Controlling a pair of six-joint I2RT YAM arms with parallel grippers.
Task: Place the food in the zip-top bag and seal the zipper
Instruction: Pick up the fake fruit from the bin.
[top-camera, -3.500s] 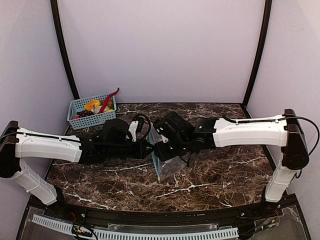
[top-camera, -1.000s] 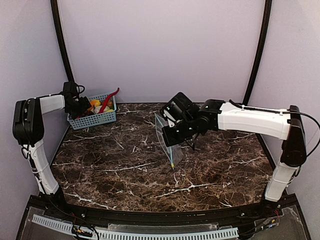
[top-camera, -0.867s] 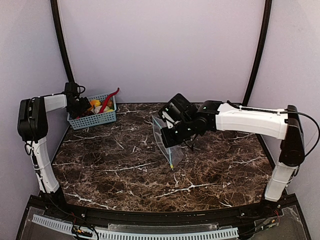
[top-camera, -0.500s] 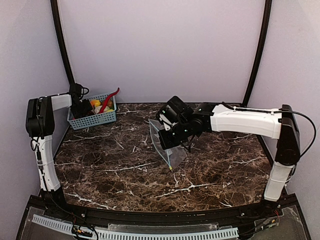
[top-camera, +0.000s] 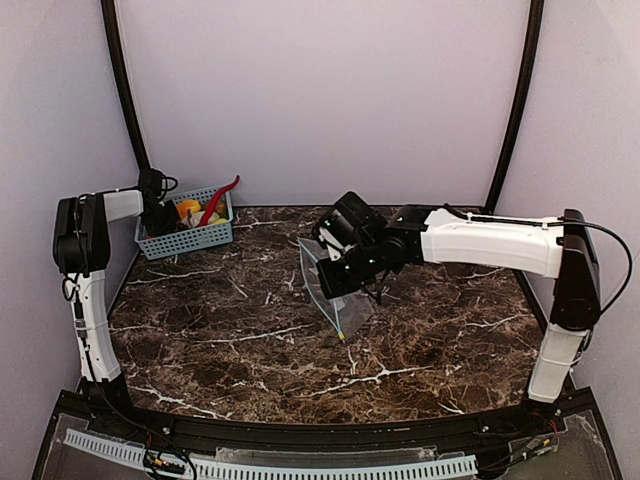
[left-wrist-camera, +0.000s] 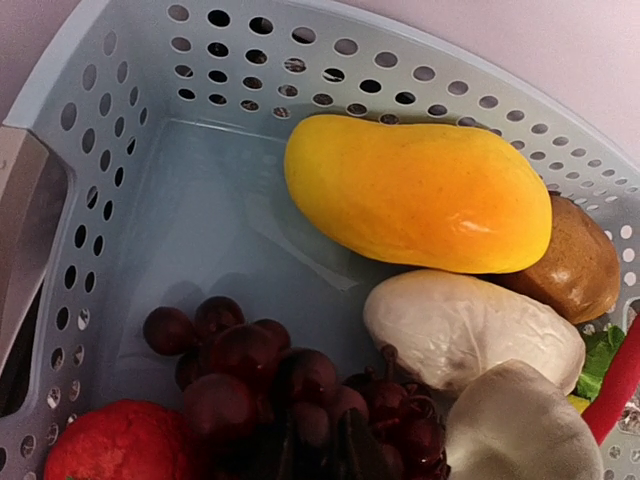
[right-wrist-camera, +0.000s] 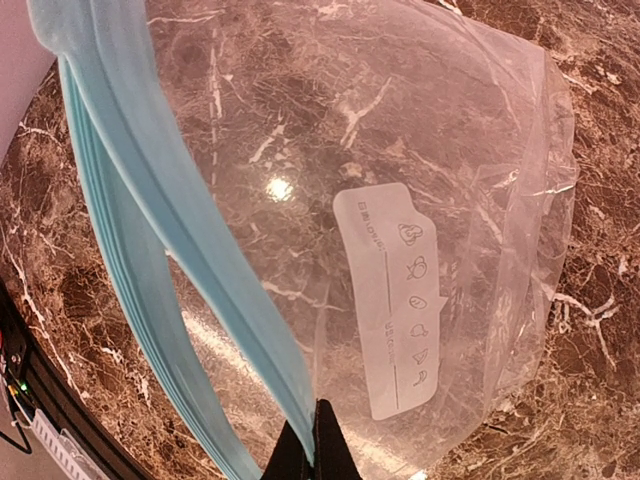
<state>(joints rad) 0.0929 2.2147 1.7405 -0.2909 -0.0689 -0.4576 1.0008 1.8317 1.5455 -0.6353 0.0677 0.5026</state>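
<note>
Left fingers (left-wrist-camera: 352, 455) half-hidden amid grapes (left-wrist-camera: 250, 370)

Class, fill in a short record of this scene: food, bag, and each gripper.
Food: grapes, red fruit, yellow piece, brown piece, all in basket
Bag: empty, hanging from its zipper edge
Right gripper: shut on zipper
Left gripper: down in basket, at grapes; grip unclear

You've got a blue basket (top-camera: 190, 241) at the far-left corner of the marble table (top-camera: 250, 350); 2 black poles (top-camera: 125, 100) rise behind the table.
</note>
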